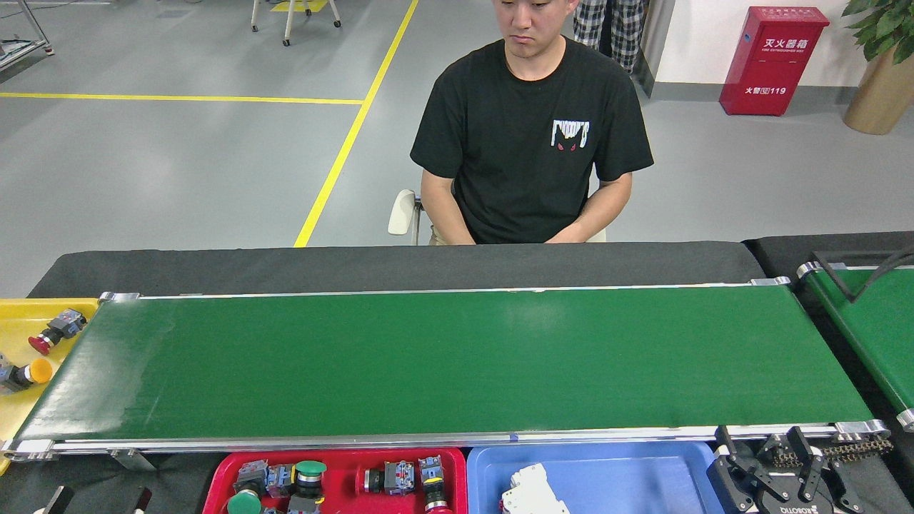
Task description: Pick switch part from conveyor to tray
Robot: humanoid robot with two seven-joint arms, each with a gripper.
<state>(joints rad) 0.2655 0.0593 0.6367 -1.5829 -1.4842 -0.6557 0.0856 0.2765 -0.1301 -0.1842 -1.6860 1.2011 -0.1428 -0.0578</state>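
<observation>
I'm between picks: the conveyor [443, 360] carries no switch part, the red tray [343, 464] holds several, my right gripper [775, 467] waits with fingers apart, left barely visible, so I wait.

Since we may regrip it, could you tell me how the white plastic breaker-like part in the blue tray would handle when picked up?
The white plastic blocky part looks rigid and probably light. Its flat faces suggest it won't roll, though smooth plastic may slip. The blue tray walls should contain it.
</observation>
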